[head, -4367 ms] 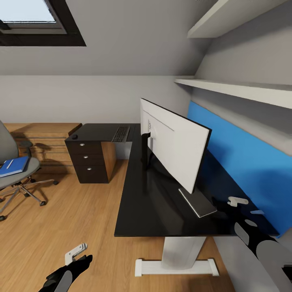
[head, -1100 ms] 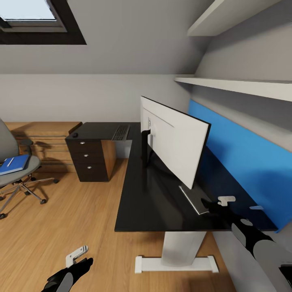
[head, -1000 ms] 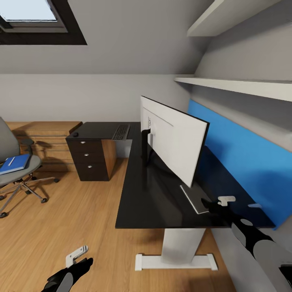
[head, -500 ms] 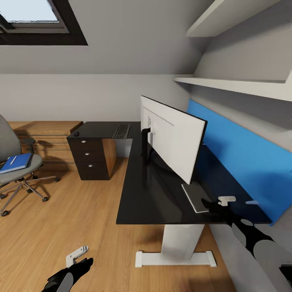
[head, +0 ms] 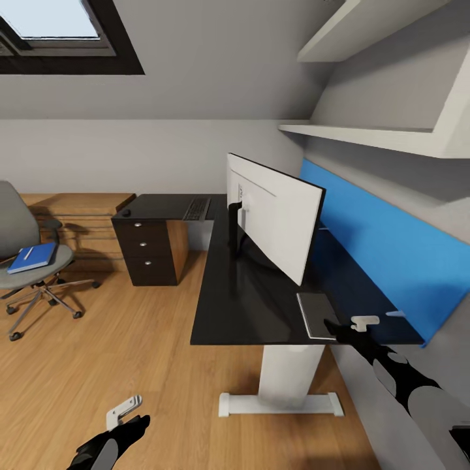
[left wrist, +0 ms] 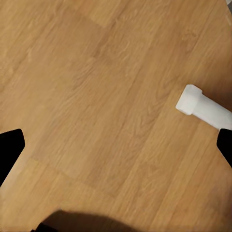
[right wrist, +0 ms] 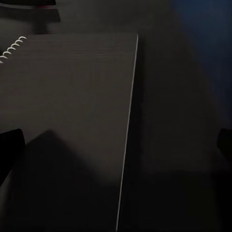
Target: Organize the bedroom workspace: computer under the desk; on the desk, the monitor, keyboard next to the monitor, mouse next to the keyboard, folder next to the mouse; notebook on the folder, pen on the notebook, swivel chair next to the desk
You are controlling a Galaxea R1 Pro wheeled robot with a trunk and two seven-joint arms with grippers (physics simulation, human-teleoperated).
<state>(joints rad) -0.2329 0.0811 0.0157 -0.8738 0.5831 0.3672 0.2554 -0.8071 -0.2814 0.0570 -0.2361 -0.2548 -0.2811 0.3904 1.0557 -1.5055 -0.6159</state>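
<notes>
The black desk [head: 248, 307] carries the white-backed monitor [head: 277, 219], with the keyboard [head: 196, 209] and the small mouse [head: 125, 213] on its far wing. A dark grey notebook [head: 318, 315] lies near the desk's front right corner and spreads across the right wrist view [right wrist: 67, 111]. My right gripper [head: 356, 324] hovers just beside it, open [right wrist: 116, 145]. The blue folder [head: 32, 256] rests on the swivel chair [head: 23, 274] at the left, and a thin white pen [head: 27, 253] lies on the folder. My left gripper [head: 124, 414] hangs open over the floor [left wrist: 116, 145]. The computer is out of view.
A blue panel [head: 391, 254] backs the desk under white wall shelves [head: 365, 137]. The white desk foot [head: 281, 405] stands on the wood floor, also seen from the left wrist [left wrist: 203, 108]. A light wooden dresser [head: 78, 222] sits behind the chair. A skylight [head: 59, 26] is overhead.
My right gripper has moved in from beside the blue panel to the notebook's near corner. The whole view has drifted, so the camera moved. The left arm is unchanged.
</notes>
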